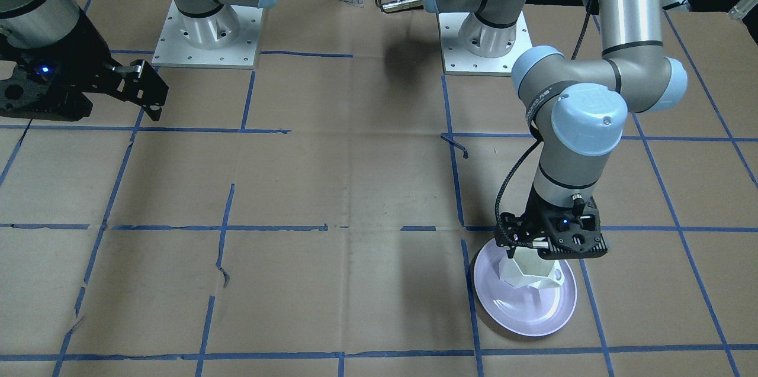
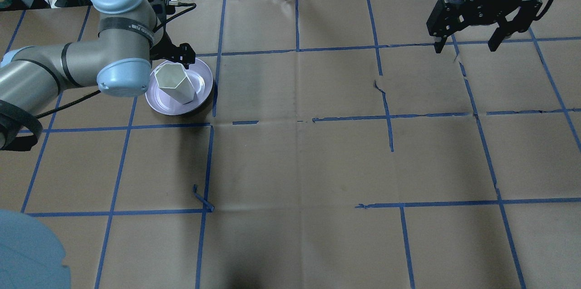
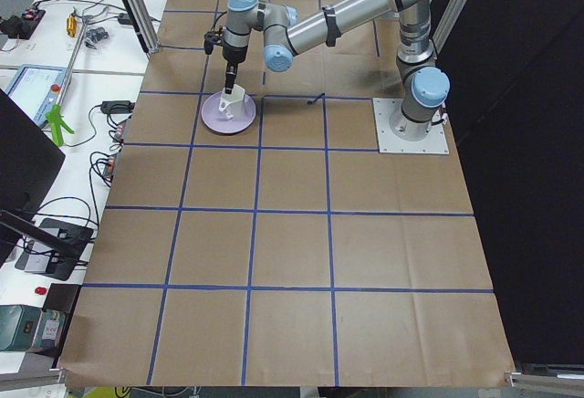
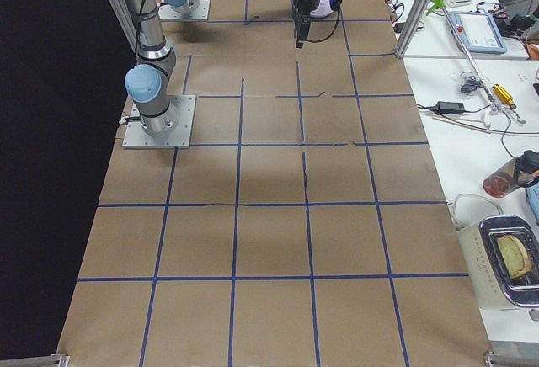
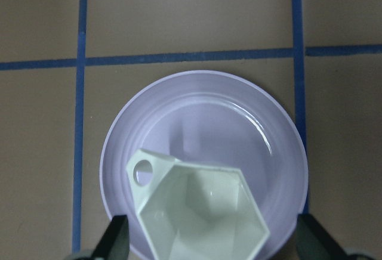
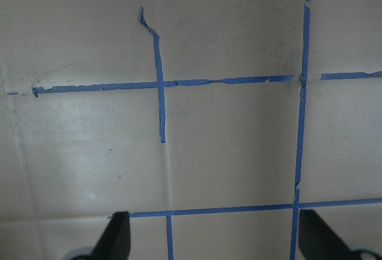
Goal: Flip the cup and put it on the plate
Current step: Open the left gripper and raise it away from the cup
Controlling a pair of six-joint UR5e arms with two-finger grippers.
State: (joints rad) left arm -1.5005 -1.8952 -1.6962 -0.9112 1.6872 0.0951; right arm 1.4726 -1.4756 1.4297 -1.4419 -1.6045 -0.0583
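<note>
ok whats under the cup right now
The plate is under the cup, which is mouth up with nothing inside. Bare plate shows around it. The cup stands upright, its base on the plate.

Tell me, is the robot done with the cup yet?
Almost. Done: the cup sits mouth-up on the plate. In hand: nothing; the left gripper hangs open over the cup, not gripping it, and the right gripper is open above the table. Left: only pulling the left arm away, it seems.
</note>
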